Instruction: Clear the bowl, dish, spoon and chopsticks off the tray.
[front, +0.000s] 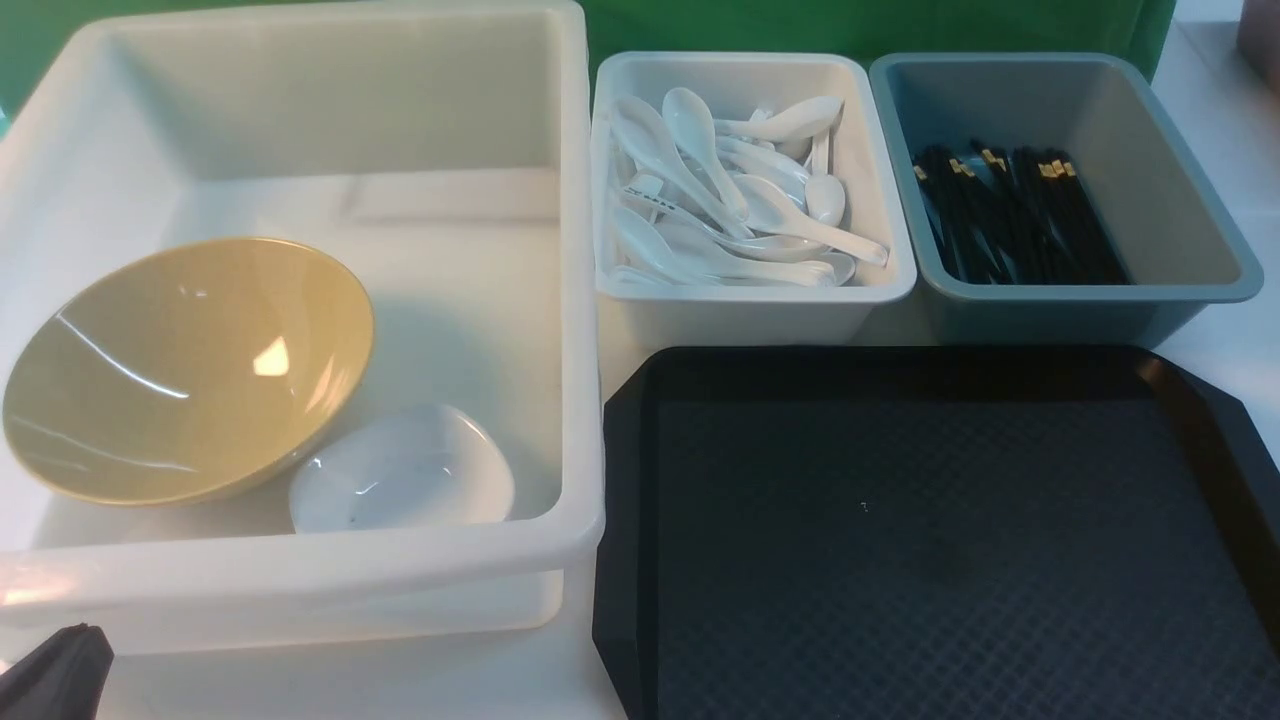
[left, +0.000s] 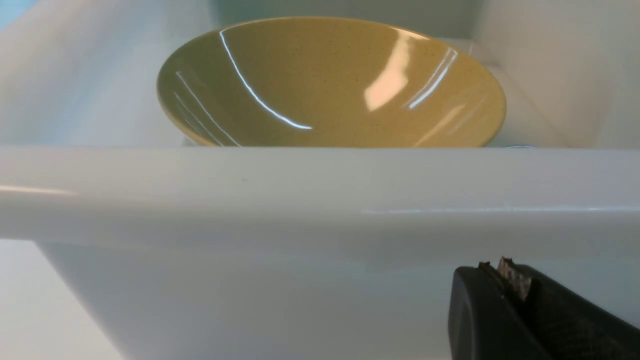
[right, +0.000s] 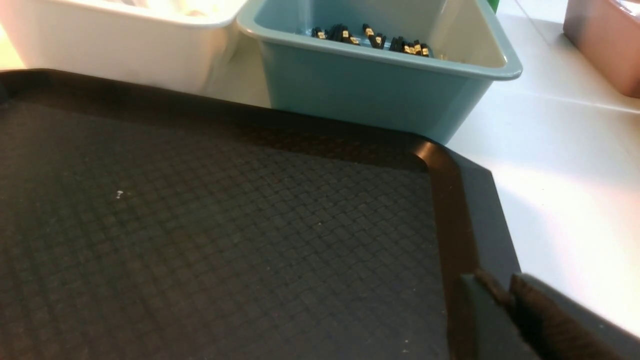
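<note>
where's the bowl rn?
Front view: the bowl sits tilted in the big white bin on the robot's left, leaning over the small white dish at its right, left of the tray.

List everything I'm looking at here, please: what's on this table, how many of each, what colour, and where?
tray: one, black, front right, nothing on it
large bin: one, white, left
bowl: one, olive-yellow, tilted inside the large bin
small dish: one, white, in the large bin beside the bowl
spoon bin: one, white, behind the tray
spoons: a pile, too many to count, white, in the spoon bin
chopstick bin: one, grey-blue, back right
chopsticks: a bundle, black with gold bands, in the grey-blue bin
left gripper: black, shut, outside the large bin's front wall
right gripper: black, near the tray's corner, empty
</note>
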